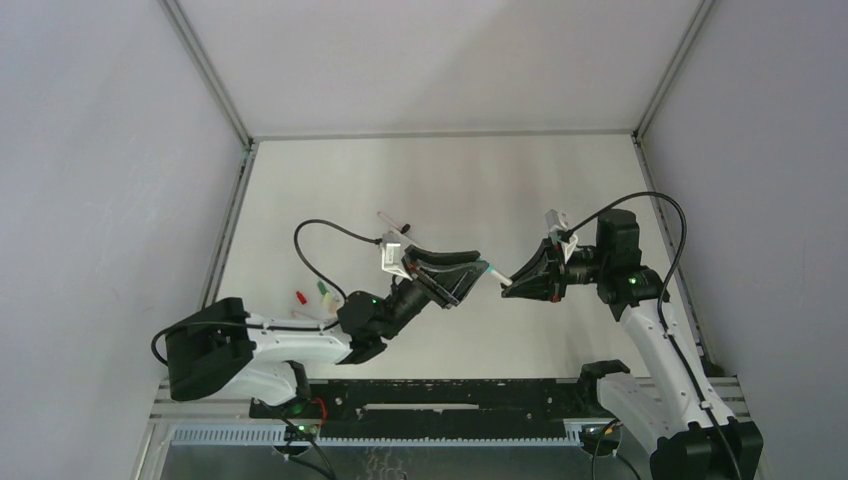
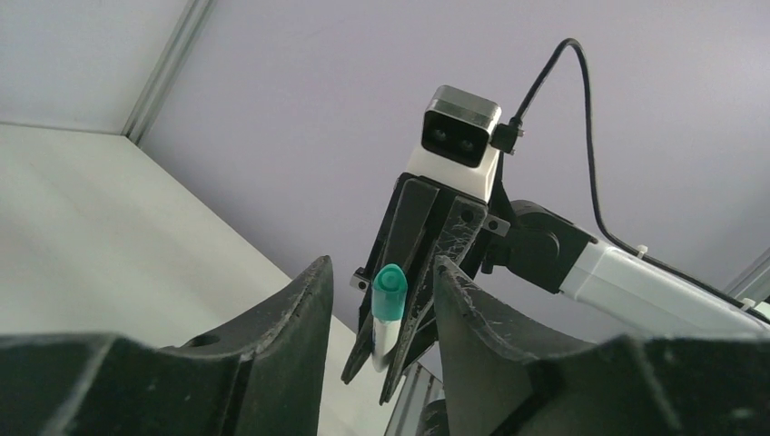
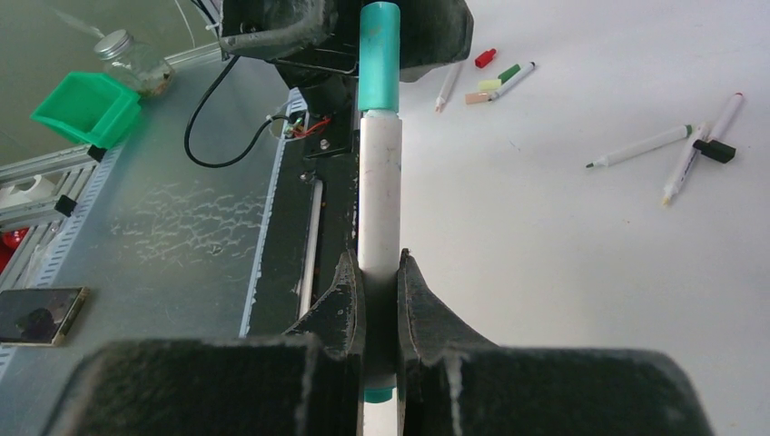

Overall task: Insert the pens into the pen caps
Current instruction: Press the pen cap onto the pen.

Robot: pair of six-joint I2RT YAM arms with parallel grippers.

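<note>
Pen [image 3: 380, 191] up in the air, over the table [image 3: 563, 272], between the two arms. Pinched low on its white body by the right gripper [image 3: 379, 272], fingers pressed tight on both sides. Wears a teal cap [image 3: 379, 64] on the far end. Points that end at the left gripper [image 2: 381, 265]. Left fingers [image 2: 300, 318] spread, one on each side of the teal cap, not touching it. Down on the table: a red cap [image 3: 486, 57], a peach cap [image 3: 476, 97] and two pens [image 3: 448, 86] close together. Farther off, three more pens [image 3: 640, 147] and a black cap [image 3: 715, 151].
</note>
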